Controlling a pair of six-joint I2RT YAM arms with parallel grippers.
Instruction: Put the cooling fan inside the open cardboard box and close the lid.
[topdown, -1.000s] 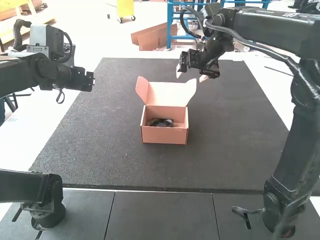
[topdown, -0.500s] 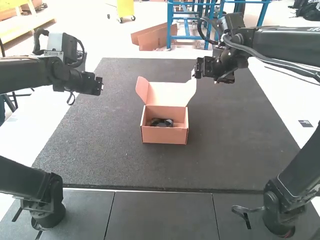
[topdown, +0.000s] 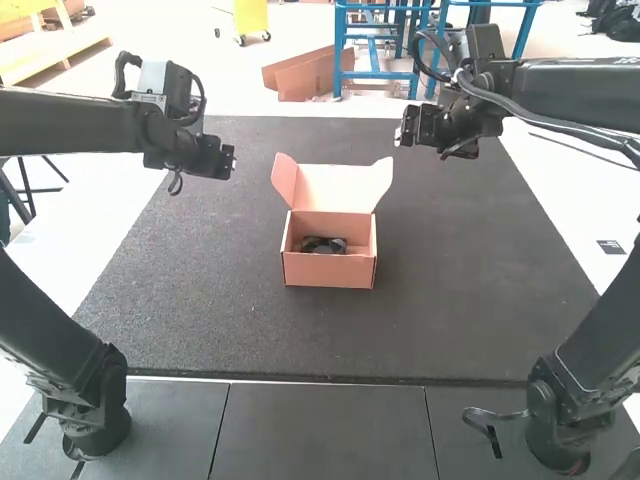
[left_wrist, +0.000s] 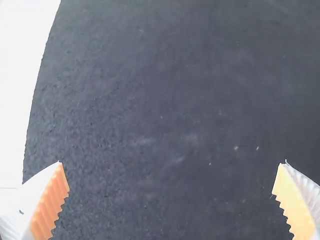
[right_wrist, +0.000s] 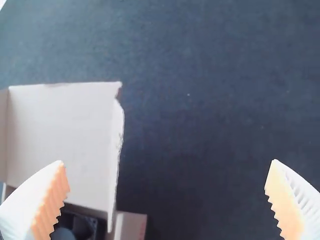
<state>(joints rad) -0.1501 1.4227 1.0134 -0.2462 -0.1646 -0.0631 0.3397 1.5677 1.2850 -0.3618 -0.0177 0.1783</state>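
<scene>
High view gives us the dark cooling fan (topdown: 323, 244) inside the squarish tan cardboard box (topdown: 329, 268), lid (topdown: 332, 186) upright, mid-way across the grainy black mat (topdown: 190, 290). We find the left gripper (topdown: 222, 162) and right gripper (topdown: 411, 130) spread apart.

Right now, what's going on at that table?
The cooling fan already lies inside the cardboard box, which sits on the black mat. Its lid stands upright and open. Neither arm holds anything. The left gripper hovers open off the box's left side, and the right gripper hovers open near the lid's right corner. Only closing the lid remains.
</scene>
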